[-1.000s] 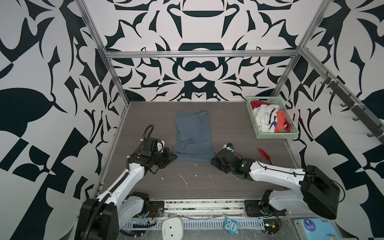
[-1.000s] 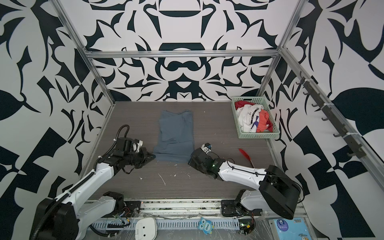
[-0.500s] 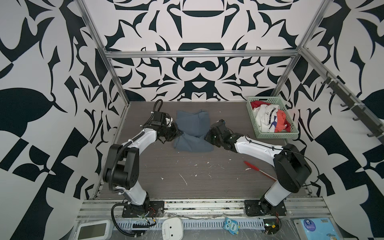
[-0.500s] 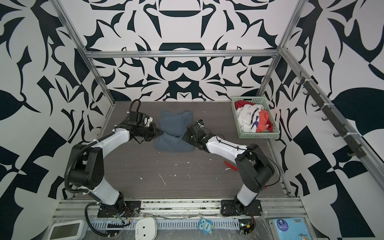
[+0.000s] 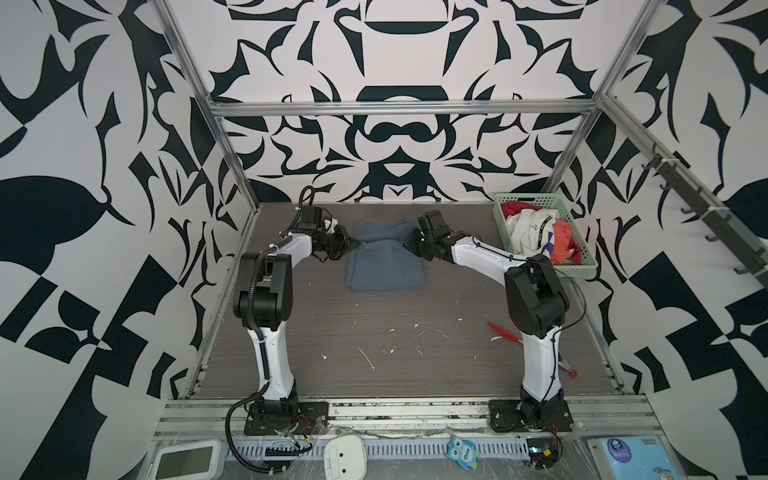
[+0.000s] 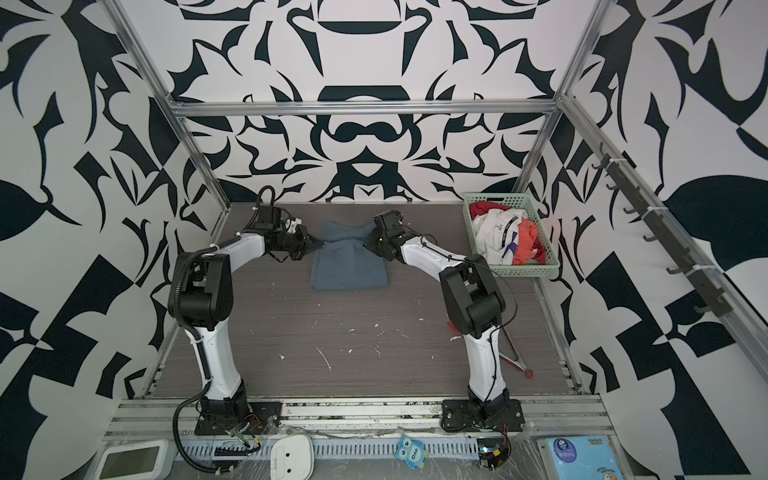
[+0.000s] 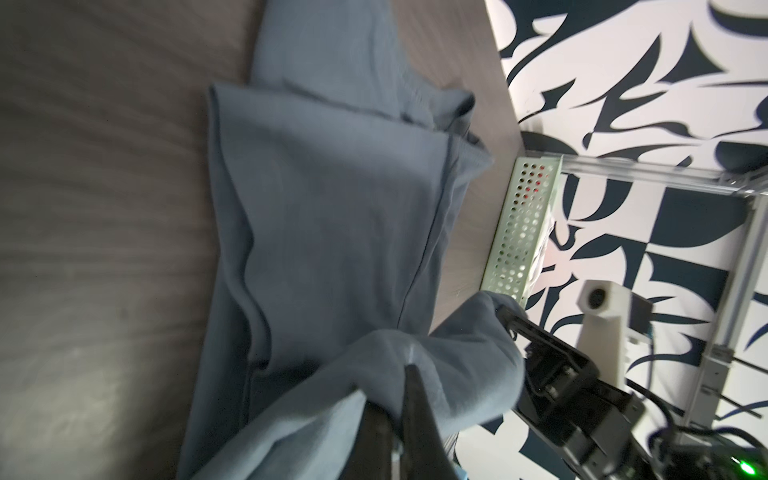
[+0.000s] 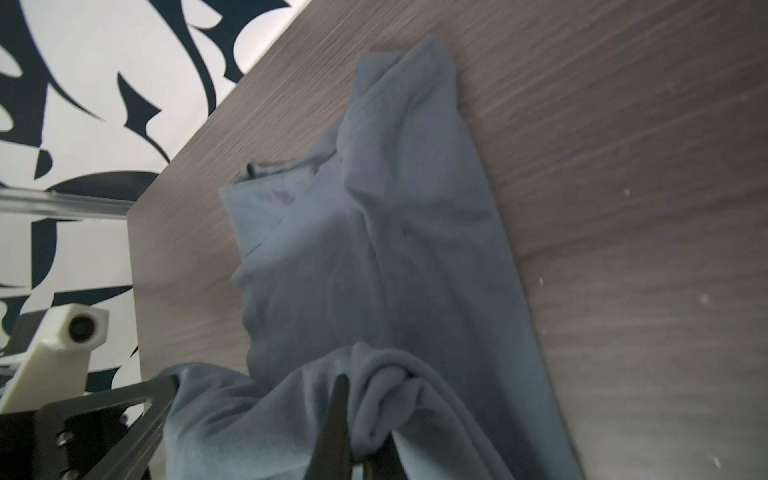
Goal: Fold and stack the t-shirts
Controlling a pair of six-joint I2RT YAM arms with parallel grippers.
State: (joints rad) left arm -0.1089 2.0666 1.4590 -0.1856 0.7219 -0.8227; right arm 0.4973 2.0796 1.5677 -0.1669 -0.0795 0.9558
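Wrist views show the left gripper (image 7: pixel 392 380) and right gripper (image 8: pixel 355 399) pinching the blue shirt (image 5: pixel 384 266) up close. Top views show the whole brown table (image 5: pixel 374 328) and black-and-white walls (image 5: pixel 399 62).

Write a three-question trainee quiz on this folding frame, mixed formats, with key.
1. True or false: the left gripper and right gripper are each shut on the blue-grey t-shirt.
2. Multiple choice: the green basket holds A) nothing, B) white and red-orange garments, C) folded towels.
3. Fill in: in both top views the basket stands at the far ___ corner of the table.
Key: 1 true; 2 B; 3 right.
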